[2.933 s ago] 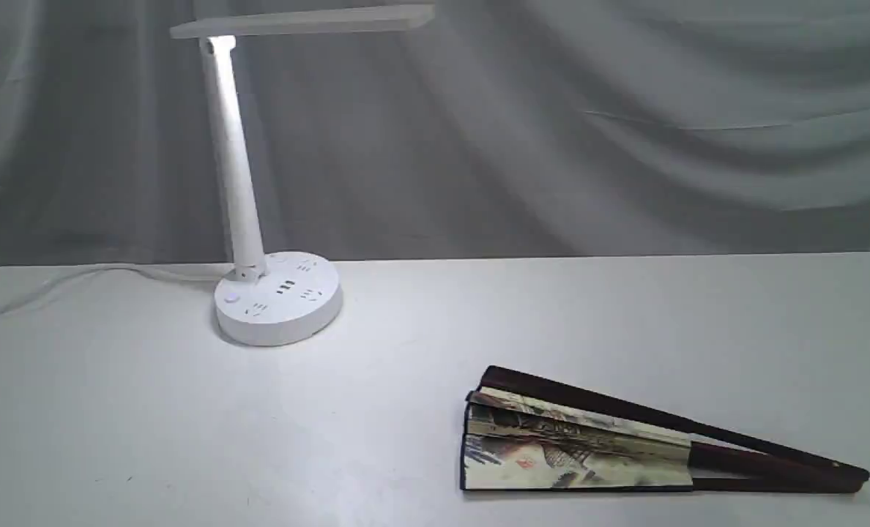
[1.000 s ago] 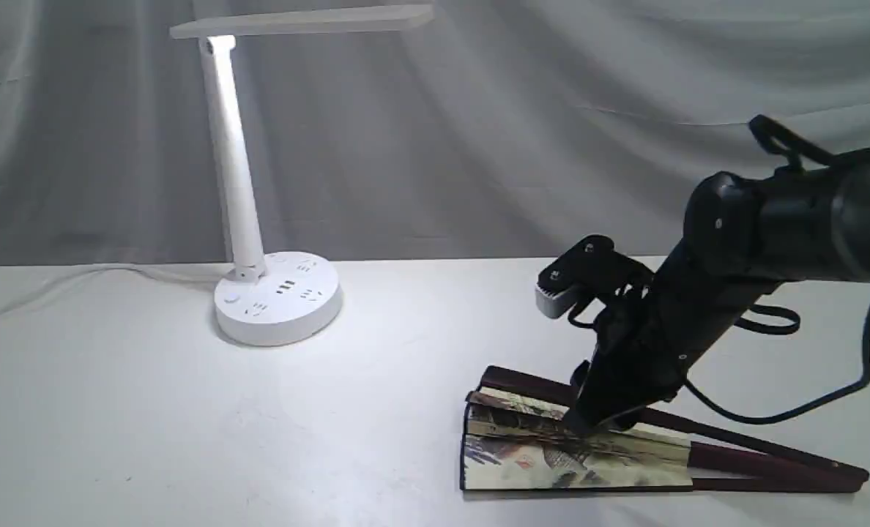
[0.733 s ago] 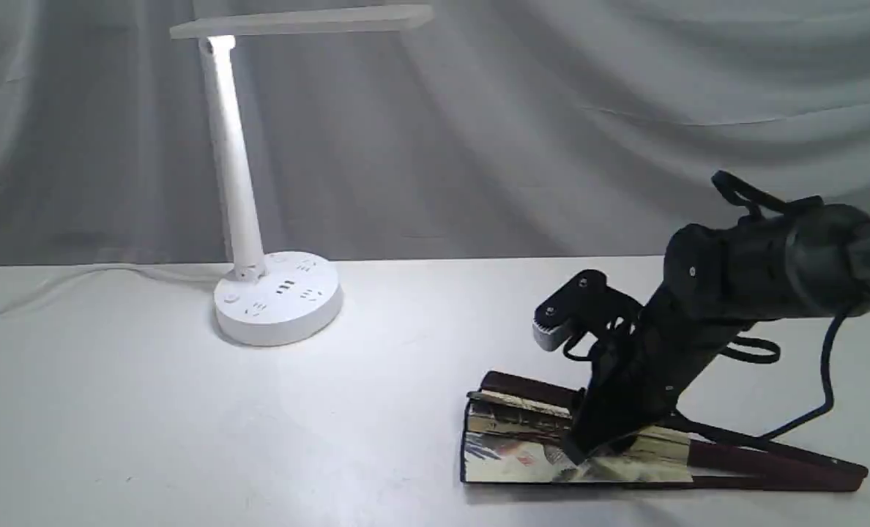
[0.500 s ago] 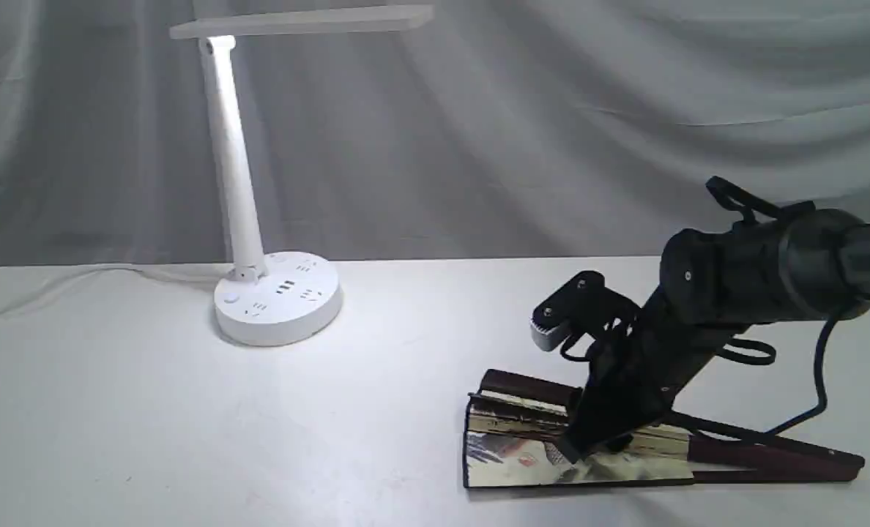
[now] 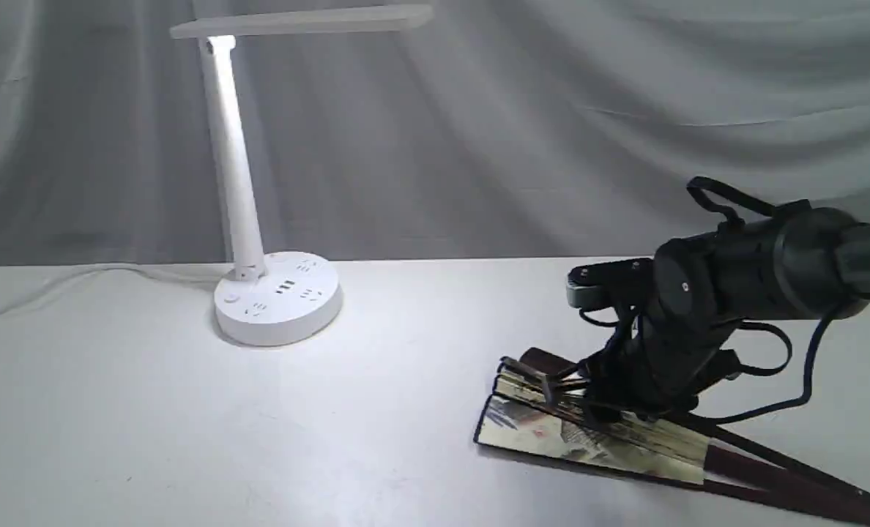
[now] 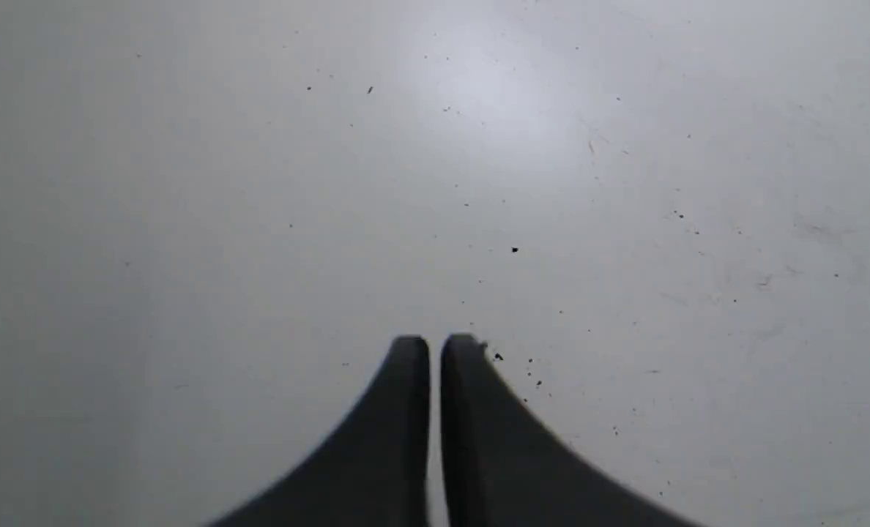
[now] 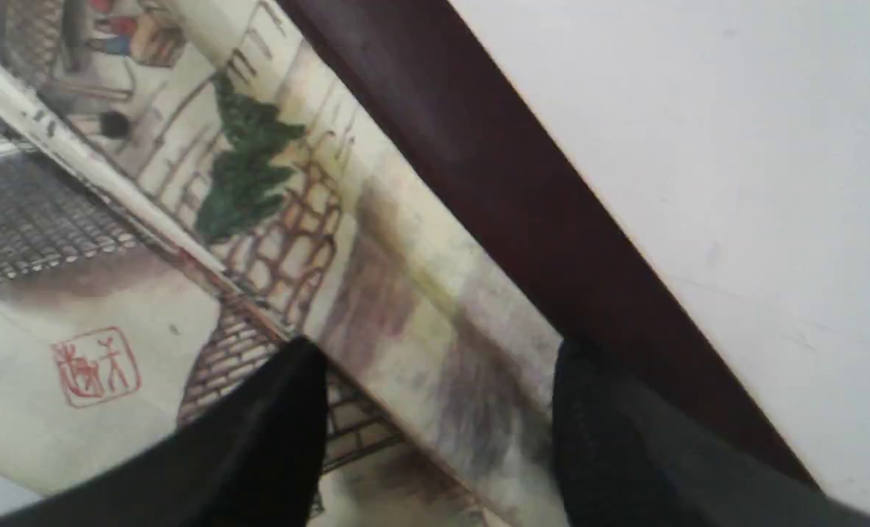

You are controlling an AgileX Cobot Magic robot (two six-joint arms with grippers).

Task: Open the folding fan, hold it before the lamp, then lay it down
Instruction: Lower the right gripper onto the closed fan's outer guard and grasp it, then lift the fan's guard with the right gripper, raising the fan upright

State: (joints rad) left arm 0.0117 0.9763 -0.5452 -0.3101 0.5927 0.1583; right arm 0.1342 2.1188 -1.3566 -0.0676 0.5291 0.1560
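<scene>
Low on the white table (image 5: pixel 149 424), toward the right front: the folding fan (image 5: pixel 596 443), only partly spread, with pleats bunched and painted paper facing up. Dark maroon ribs running off to the right edge. Well apart from the lamp (image 5: pixel 233 168), upright at the left rear, bar head lit, white cord (image 5: pixel 76 277) trailing away to the left.

Directly over the paper part of the fan: the right gripper (image 5: pixel 578 399), reaching down from the black arm. In the right wrist view, fingers (image 7: pixel 274 439) clearly apart, one tip over the painted paper near a red seal (image 7: pixel 97 364), the other at the maroon guard (image 7: pixel 493 190), a band of pleats between them. Not clamped on anything. Hard to say whether the tips touch the paper or only hang just above it.

Left gripper (image 6: pixel 435 340): fingers pressed together, only a thin slit between, nothing held. Below it, bare speckled table surface.
</scene>
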